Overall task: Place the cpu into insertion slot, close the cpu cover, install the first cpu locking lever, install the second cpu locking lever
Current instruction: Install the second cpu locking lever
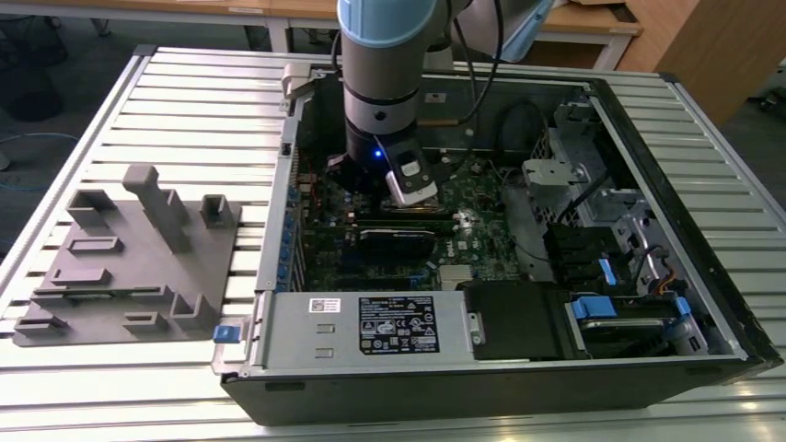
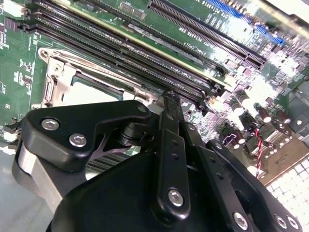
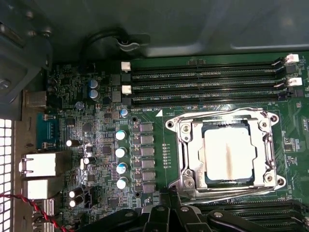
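Slatted metal desk (image 1: 147,101) carries an open computer case (image 1: 491,368) in the exterior view, with the arm reaching down inside it over the green motherboard (image 1: 479,244); a grey fixture block (image 1: 129,267) lies toward the exterior view's left. In the second wrist view, the pincer (image 2: 170,99) has its black fingers drawn together, holding nothing, just beside the insertion slot (image 2: 72,82). In the first wrist view, the cpu (image 3: 228,152) sits in the slot, the cpu cover (image 3: 224,153) down around it.

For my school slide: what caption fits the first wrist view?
The cpu sits in its socket under the closed cpu cover.
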